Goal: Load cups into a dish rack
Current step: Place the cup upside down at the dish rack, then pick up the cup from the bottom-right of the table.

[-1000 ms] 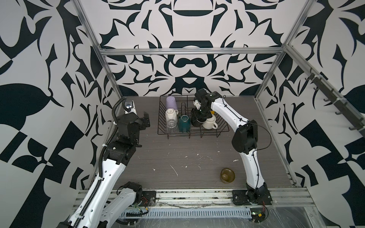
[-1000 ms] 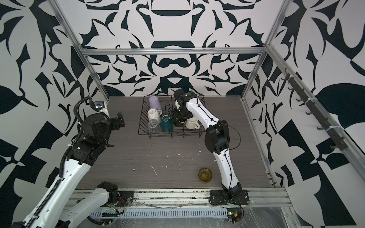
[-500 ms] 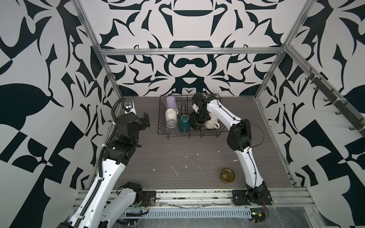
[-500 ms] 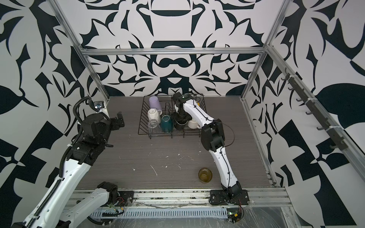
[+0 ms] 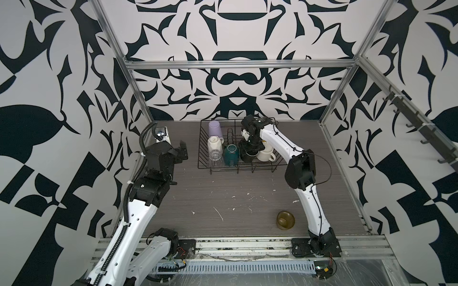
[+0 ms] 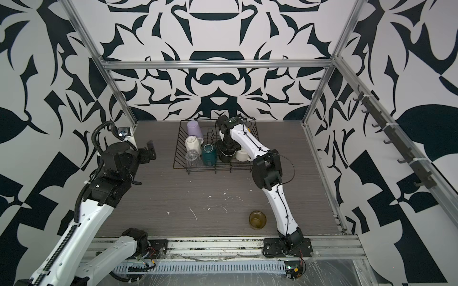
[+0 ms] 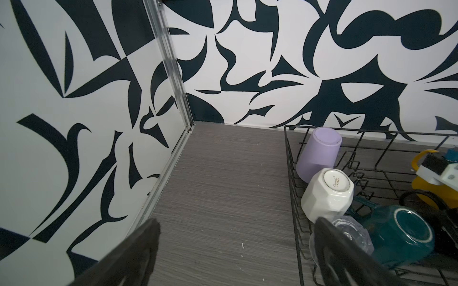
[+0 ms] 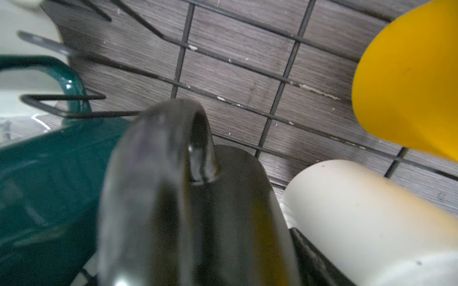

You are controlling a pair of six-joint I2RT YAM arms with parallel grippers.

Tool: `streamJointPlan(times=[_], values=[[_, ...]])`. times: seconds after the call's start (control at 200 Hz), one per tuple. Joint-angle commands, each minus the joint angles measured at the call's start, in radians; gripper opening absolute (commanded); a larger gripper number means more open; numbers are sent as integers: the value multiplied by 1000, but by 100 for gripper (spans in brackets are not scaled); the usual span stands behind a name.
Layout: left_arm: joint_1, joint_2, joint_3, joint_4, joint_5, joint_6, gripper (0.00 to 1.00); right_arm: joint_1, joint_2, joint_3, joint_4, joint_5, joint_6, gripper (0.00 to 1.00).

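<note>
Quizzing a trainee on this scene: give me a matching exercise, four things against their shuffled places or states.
1 lilac tumbler
2 olive-brown cup
3 black mug
4 left gripper

A on the table, outside the dish rack
B open, beside the rack
C upside down, rack's far corner
D between jaws of the right gripper

Pairs: 1-C, 2-A, 3-D, 4-B

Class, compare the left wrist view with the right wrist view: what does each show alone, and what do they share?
Only the left wrist view: the smooth lilac tumbler standing base up, the black-and-white patterned wall and the open left gripper. Only the right wrist view: the plain cream-white mug. Both: the glossy teal mug, the yellow mug and the black wire dish rack.
</note>
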Motion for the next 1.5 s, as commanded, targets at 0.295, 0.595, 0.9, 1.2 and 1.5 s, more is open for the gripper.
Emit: streamJointPlan(times=[0.295,0.595,0.9,1.2,1.5], values=[[9,-11,15,-25,15,-14,99,6,-60,54,-11,3,-14,88],[13,-11,15,-26,20,-14,99,6,-62,57,-9,0,-14,95],[14,-11,16,-27,22,-15,99,5,-96,99,-10,-10,-14,94],[15,-23,58,-55,100,-49,99,6,-213,81,49,-31,-2,94],[14,41,163,-214,451,-112,97,-18,-620,-488,439,-42,61,97]])
